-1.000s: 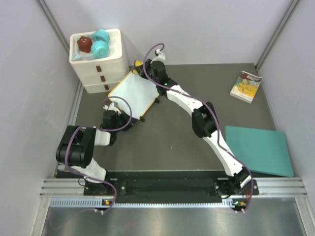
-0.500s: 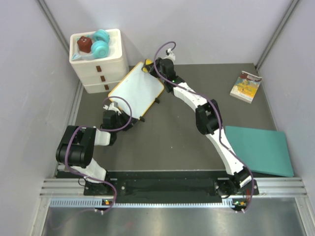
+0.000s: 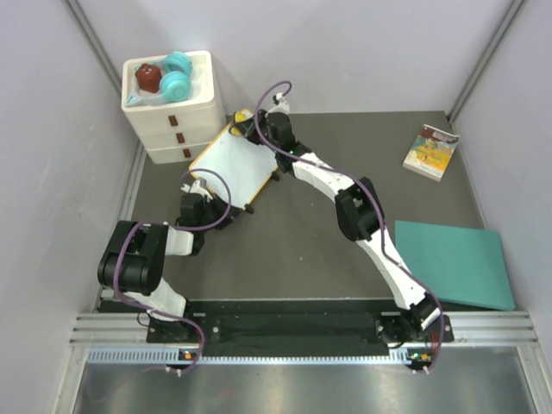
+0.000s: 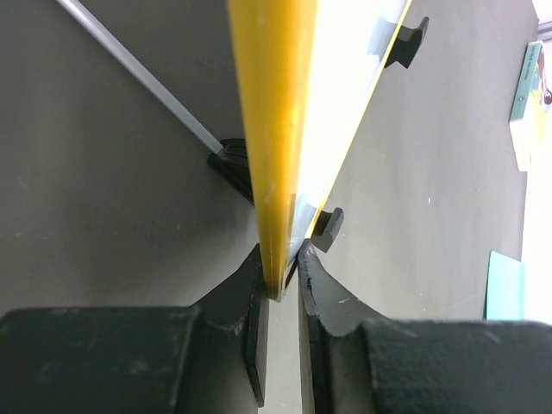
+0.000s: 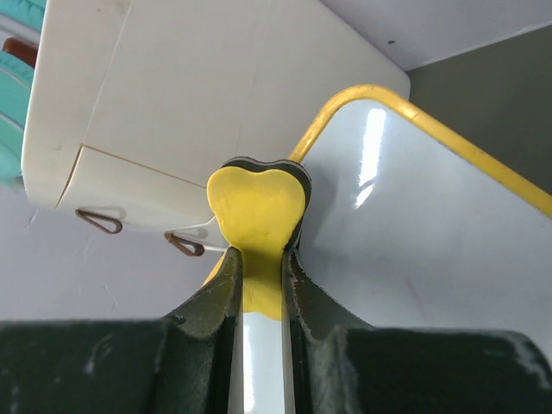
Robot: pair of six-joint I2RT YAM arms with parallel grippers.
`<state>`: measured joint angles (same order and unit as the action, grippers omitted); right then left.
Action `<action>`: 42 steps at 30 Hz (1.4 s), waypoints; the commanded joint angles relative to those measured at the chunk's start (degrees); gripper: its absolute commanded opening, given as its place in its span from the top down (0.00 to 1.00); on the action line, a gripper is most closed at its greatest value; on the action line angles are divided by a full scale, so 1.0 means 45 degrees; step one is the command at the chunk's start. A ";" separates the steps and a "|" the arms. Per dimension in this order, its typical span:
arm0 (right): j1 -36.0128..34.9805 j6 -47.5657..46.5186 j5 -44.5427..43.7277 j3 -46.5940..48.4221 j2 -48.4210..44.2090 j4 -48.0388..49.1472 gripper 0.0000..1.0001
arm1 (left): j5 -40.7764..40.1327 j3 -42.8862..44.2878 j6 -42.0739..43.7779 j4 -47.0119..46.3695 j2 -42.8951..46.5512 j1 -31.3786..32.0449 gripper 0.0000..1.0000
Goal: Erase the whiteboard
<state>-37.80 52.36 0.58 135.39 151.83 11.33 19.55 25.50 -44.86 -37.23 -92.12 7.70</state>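
Starting at the near side of the dark grey table (image 3: 302, 250), the left gripper (image 4: 280, 269) is clamped on the bottom edge of the small white whiteboard with the orange-yellow frame (image 4: 269, 129). One black finger sits on each side of the rim. That camera sees the board edge-on, so its writing face is only a bright glare-washed sliver, with black feet (image 4: 326, 229) sticking out to the sides. The right margin of the same view cuts off a slice of a teal mat and of a book.

From above, the whiteboard (image 3: 237, 164) lies diagonally in the left-centre of the table, between the left gripper (image 3: 207, 210) and the white three-drawer box (image 3: 177, 125). Its face reads plain white. I cannot tell from there whether it stands on the table or is held off it.

At the board's far corner, the right gripper (image 5: 259, 272) pinches a yellow heart-shaped eraser with a dark backing (image 5: 257, 203). The eraser's lower part is hidden between the fingers. It sits over the rounded frame corner, but contact with the board cannot be made out. In the overhead view the wrist and a purple cable cover this gripper's fingers, and only a yellow speck of the eraser (image 3: 244, 115) shows.

Teal headphones and a brown object (image 3: 147, 78), too small to identify, lie on top of the box. Well apart to the right are a flat teal mat (image 3: 453, 263) and, farther off, a colourful book (image 3: 429, 152).
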 commanded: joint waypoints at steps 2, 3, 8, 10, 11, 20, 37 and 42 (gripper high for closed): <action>-0.0410 -0.0189 0.0322 0.0107 -0.0048 -0.1033 1.00 | -0.0419 -0.0295 0.0965 0.2747 -0.0331 0.0163 1.00; -0.0292 -0.0209 0.0205 0.0147 -0.0048 -0.1034 1.00 | -0.0380 -0.0275 0.0965 0.2747 -0.0331 0.0163 1.00; 0.0838 0.0181 0.0047 -0.0204 -0.0126 -0.1267 1.00 | -0.0399 -0.0295 0.0985 0.2727 -0.0350 0.0182 1.00; 0.1153 0.0356 0.0202 -0.0476 -0.0185 -0.1249 1.00 | -0.0380 -0.0295 0.0985 0.2727 -0.0331 0.0163 1.00; 0.1270 0.0415 0.0300 -0.0594 -0.0204 -0.1210 1.00 | -0.0360 -0.0295 0.1004 0.2727 -0.0350 0.0163 1.00; 0.0706 -0.0091 0.1218 0.0321 0.0224 -0.1404 1.00 | -0.0321 -0.0256 0.1044 0.2747 -0.0350 0.0163 1.00; -0.1384 0.0005 0.1726 0.0401 0.0459 -0.1014 1.00 | -0.0302 -0.0334 0.1082 0.2669 -0.0331 0.0163 1.00; -0.1561 0.0083 0.1941 -0.0379 -0.0145 -0.0702 1.00 | -0.0302 -0.0334 0.1122 0.2688 -0.0291 0.0163 1.00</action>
<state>-41.28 53.17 6.20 136.84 152.00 11.20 19.64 25.52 -44.23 -37.19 -92.12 7.70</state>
